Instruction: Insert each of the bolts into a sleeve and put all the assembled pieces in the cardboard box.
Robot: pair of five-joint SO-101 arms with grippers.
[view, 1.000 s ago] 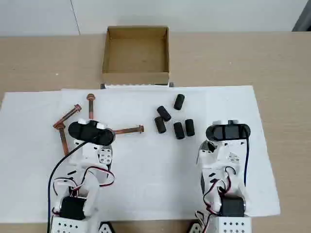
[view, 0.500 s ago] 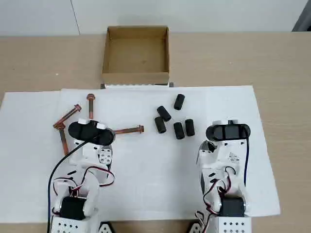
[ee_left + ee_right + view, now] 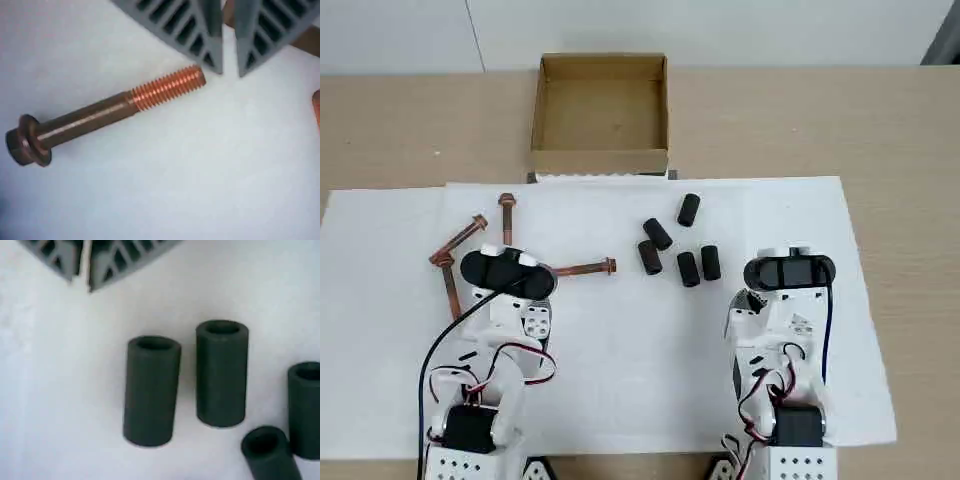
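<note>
Left jaws all but together, empty, by copper-coloured threaded metal bolt [image 3: 85,122]; right jaws likewise by black cylindrical sleeves [image 3: 151,390]; presumably one part type each.

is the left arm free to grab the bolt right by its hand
Probably yes: the bolt lies flat on the white sheet, threaded end just off the left hand, nothing covering it.

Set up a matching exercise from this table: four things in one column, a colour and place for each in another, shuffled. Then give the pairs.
1. cardboard box
2. bolts
3. sleeves
4. paper sheet

A. black, clustered on the sheet
B. white, spread over the table
C. copper-coloured, scattered on the sheet
D. brown, past the sheet's far edge

Pairs: 1-D, 2-C, 3-A, 4-B
</note>
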